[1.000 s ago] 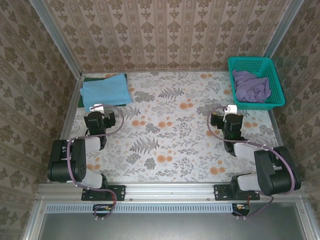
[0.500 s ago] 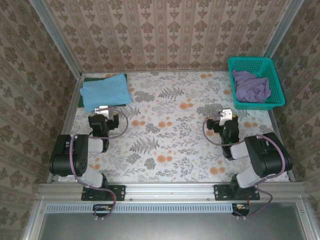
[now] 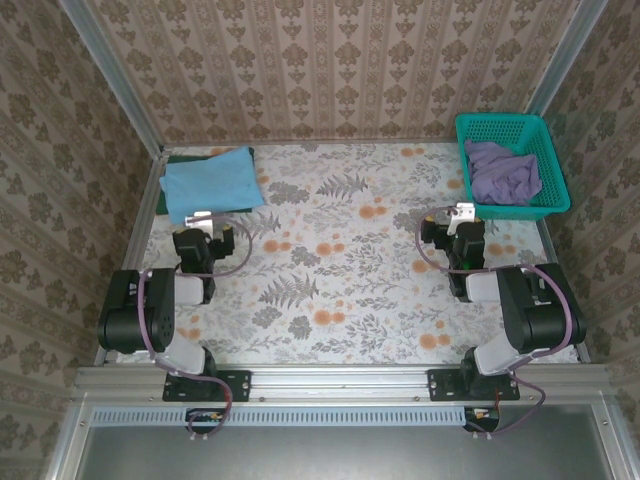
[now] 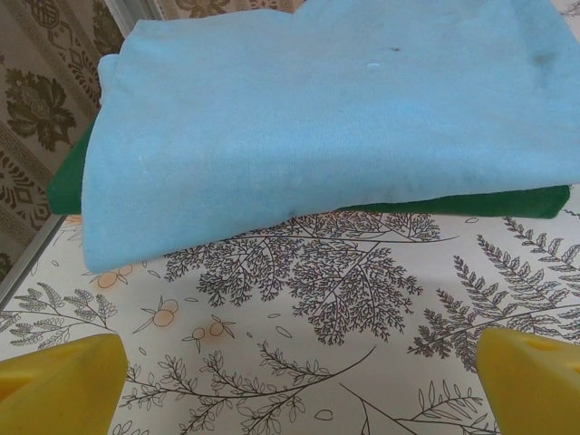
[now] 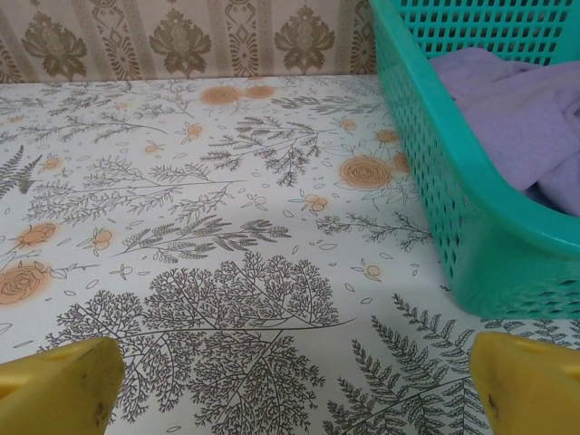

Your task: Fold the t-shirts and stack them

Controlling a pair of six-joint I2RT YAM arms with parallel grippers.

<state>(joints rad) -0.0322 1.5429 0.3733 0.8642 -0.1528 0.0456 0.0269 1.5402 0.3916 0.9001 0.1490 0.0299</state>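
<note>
Top external, stacked tees [image 3: 212,180] (folded); left end effector [image 4: 294,381], right end effector [image 5: 294,385] spread

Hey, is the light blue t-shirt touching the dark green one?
Touching. The left wrist view shows the light blue t-shirt lying directly on the dark green t-shirt, whose edges peek out beneath.

The light blue t-shirt [image 3: 210,180] lies folded atop the folded dark green t-shirt [image 4: 68,186] in the table's [image 3: 340,290] far left corner. The purple t-shirt [image 3: 503,172] sits crumpled in the basket [image 3: 515,211] at the far right corner.
</note>
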